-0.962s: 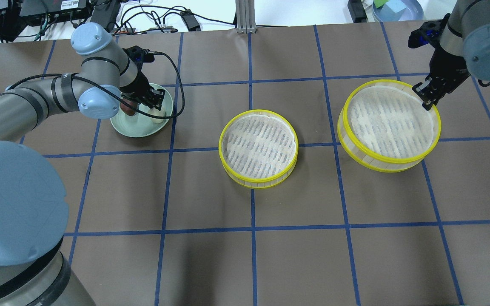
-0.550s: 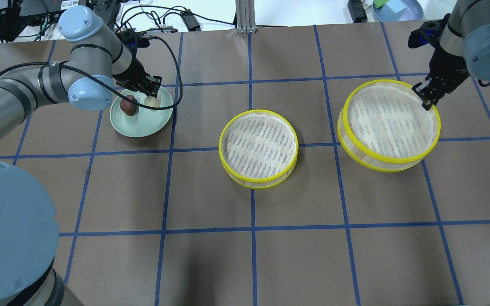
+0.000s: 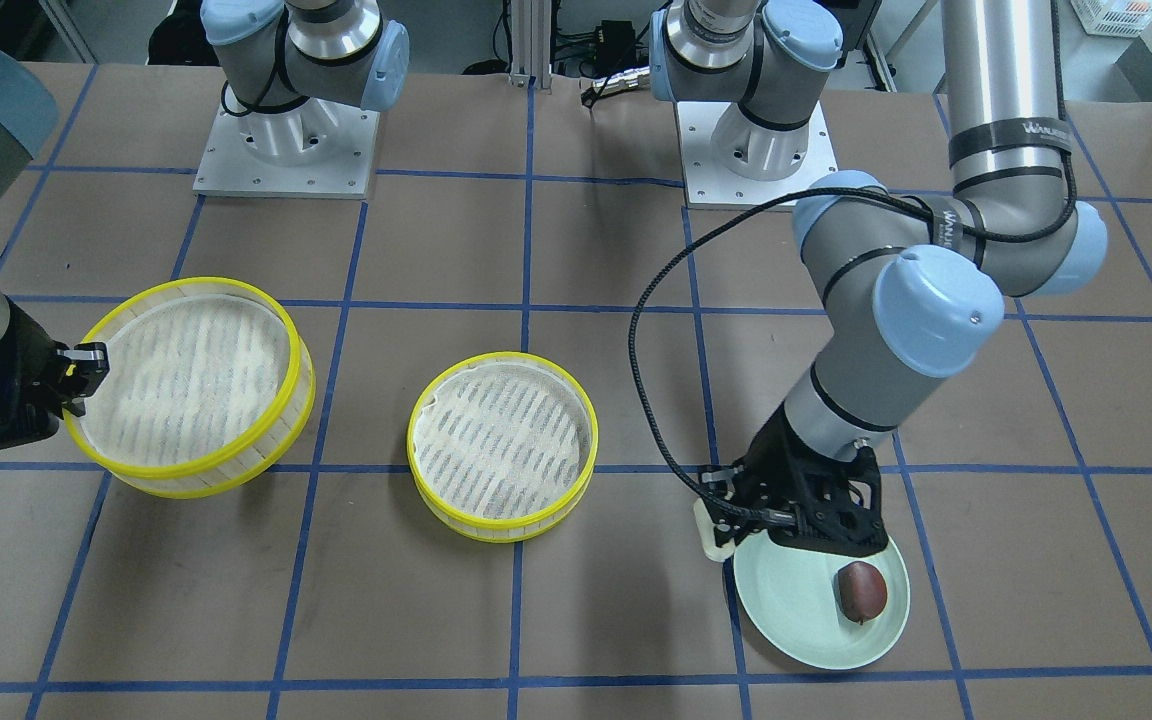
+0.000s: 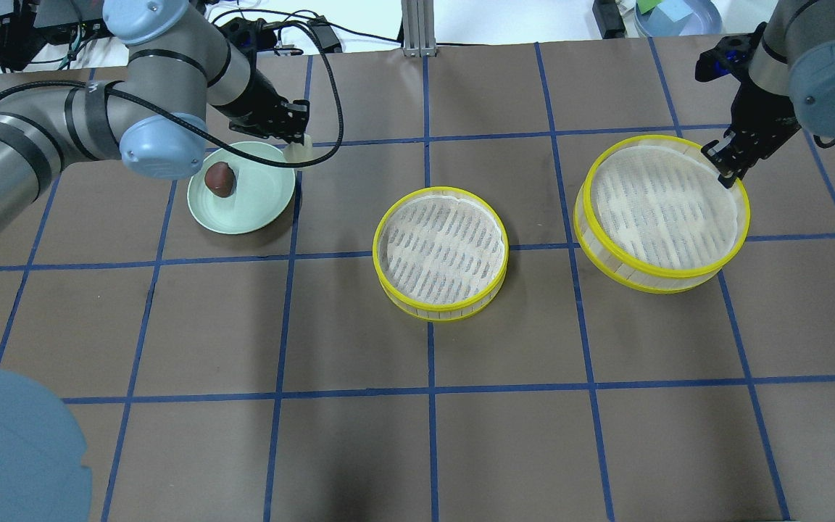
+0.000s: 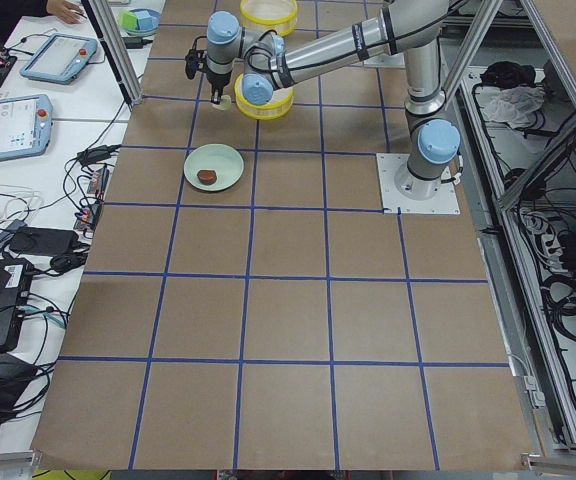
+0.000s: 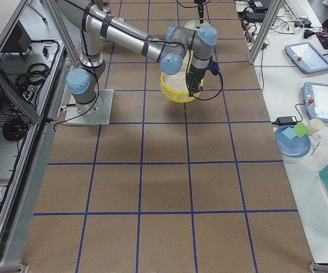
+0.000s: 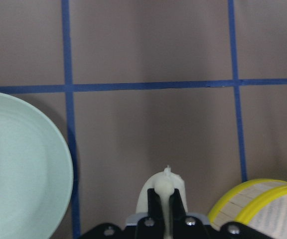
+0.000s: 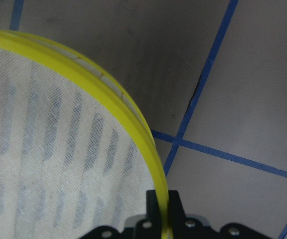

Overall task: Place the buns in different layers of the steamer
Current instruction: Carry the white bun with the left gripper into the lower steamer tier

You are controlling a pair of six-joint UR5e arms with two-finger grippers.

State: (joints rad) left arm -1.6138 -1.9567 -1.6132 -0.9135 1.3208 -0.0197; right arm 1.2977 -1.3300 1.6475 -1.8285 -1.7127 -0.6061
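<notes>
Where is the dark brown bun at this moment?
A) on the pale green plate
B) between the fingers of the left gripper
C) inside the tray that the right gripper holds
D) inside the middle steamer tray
A: the dark brown bun lies on the pale green plate, and the left gripper holds the cream bun.

Left fingers [image 4: 296, 133] gripping cream bun [image 4: 301, 151], beside plate [image 4: 256, 209]
</notes>
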